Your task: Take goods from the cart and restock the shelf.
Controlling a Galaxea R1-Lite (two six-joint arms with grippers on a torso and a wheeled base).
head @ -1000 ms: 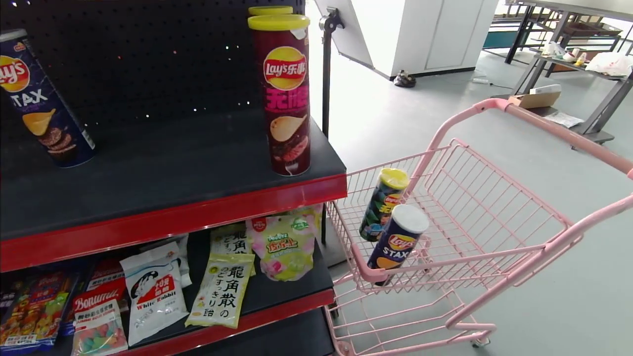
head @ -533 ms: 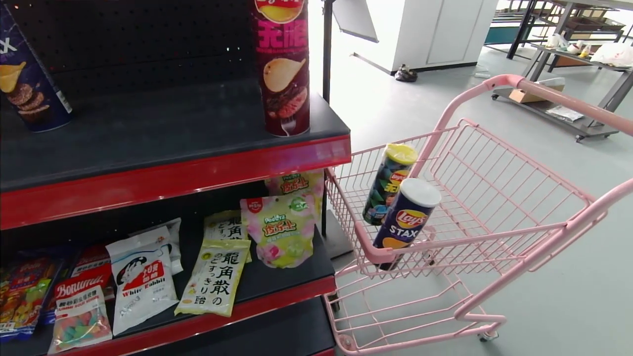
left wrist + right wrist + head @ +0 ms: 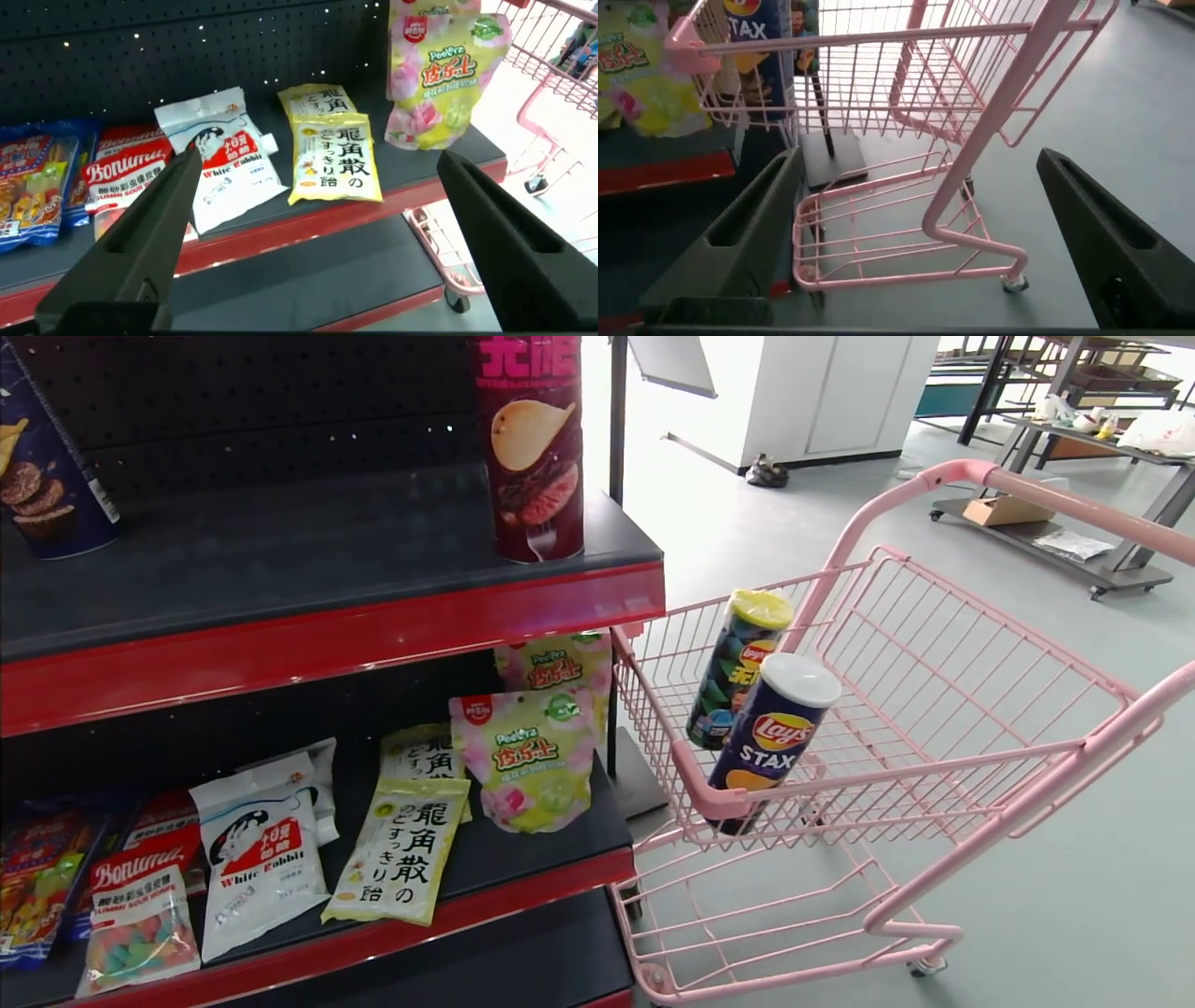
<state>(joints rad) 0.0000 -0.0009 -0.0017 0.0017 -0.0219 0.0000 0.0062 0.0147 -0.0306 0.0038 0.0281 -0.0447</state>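
Blue can [image 3: 775, 737], white-lidded, standing tilted in the corner of the pink cart [image 3: 934, 644] next to the shelf [image 3: 280, 551], just in front of the yellow-lidded can [image 3: 738, 667]. Probably best taken first: come over the rim, clasp mid-body, lift straight to clear the wire. Right gripper [image 3: 915, 233] spread wide, empty, low beside the cart. Left gripper [image 3: 308, 233] likewise spread, facing the snack bags [image 3: 332, 159].

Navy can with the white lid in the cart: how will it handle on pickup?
The navy can looks like a rigid tube, so it probably takes a firm squeeze. Its glossy round wall may slip in the jaws. Tall, narrow and leaning inside the cart, it will likely tip or roll if nudged.
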